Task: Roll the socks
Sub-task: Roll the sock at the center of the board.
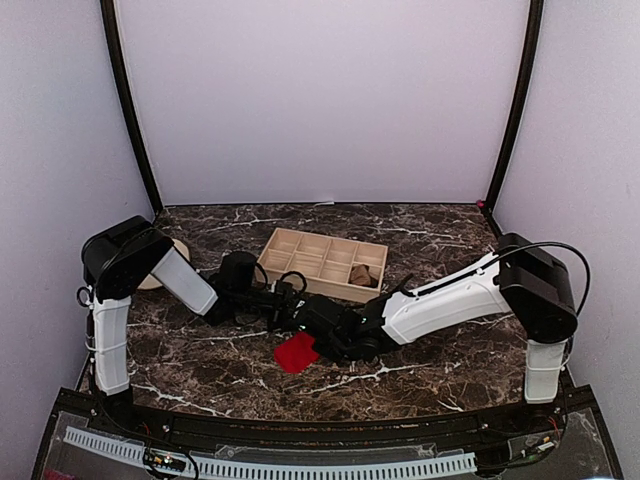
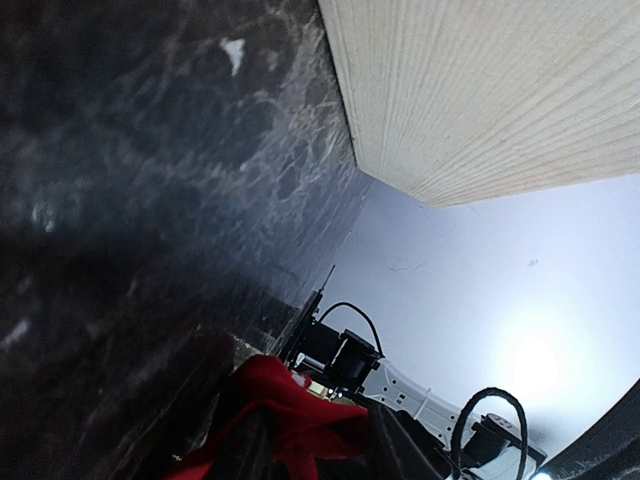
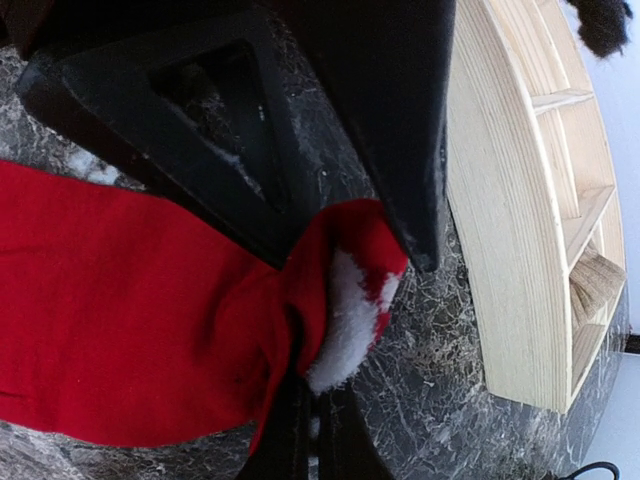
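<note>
Item: red sock (image 1: pixel 297 352), lying on the marble table (image 1: pixel 450 240) just on the near side of the wooden tray (image 1: pixel 290 250), under the point where the two grippers meet.
Second item: tan-brown sock (image 1: pixel 365 275), bunched in a right-hand compartment of the tray, apart from both grippers.
Right gripper (image 3: pixel 355 258): fingers closed in on the bunched end of the red sock, pinching it.
Left gripper (image 1: pixel 290 308): still partly open, closing on the same red fabric, which gathers between dark parts at the bottom of its wrist view; the fingers themselves barely show.
Handling, judged: light, soft and limp, with no stiffness to hold a shape. It should fold and bunch under any pinch, and it is not fragile. The fabric is grippy enough that slip is unlikely.
Hold point, judged: the gathered end, where the layers give thickness; the single flat layer offers little to grasp.
Orientation: the bunched end, showing white lining, lies on the tray side.
Long axis: in the right wrist view the flat length runs away from the pinch and from the tray. From above, the grippers cover part of it and its full line cannot be read.
</note>
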Available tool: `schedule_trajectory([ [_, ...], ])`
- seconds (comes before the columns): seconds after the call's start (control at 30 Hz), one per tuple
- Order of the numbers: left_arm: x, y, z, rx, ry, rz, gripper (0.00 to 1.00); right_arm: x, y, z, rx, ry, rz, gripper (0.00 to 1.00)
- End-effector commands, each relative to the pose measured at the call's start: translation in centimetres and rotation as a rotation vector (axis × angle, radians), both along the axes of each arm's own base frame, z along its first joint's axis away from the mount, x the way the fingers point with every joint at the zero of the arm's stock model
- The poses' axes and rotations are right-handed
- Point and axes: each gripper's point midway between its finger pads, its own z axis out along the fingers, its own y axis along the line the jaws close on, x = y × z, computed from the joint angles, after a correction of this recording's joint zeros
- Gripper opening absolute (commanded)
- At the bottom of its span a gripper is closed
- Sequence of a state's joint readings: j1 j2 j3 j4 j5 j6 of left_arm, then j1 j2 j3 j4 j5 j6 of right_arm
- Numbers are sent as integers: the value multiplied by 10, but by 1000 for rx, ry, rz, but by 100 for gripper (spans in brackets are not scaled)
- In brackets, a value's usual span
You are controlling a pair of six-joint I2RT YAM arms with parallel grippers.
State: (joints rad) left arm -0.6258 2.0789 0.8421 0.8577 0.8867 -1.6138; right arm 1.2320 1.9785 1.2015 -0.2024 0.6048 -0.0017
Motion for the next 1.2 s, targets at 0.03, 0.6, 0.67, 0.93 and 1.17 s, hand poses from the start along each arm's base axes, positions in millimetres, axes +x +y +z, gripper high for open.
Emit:
schedule_trajectory([
  [0.03, 1, -3, -1, -22, 25, -15, 28, -2, 11, 4, 13, -22, 15, 0],
  [0.6, 3, -6, 1, -55, 11, -26, 0, -2, 8, -1, -22, -18, 12, 0],
  [0.67, 4, -7, 0, -54, 5, -29, 0, -2, 8, 0, -17, -15, 6, 0],
  [0.93, -2, -4, -15, -34, -54, -68, 0, -3, 7, 3, 17, 28, -35, 9],
  [1.17, 0, -5, -24, -69, -156, -80, 0, -4, 4, 5, 62, 82, -76, 14],
])
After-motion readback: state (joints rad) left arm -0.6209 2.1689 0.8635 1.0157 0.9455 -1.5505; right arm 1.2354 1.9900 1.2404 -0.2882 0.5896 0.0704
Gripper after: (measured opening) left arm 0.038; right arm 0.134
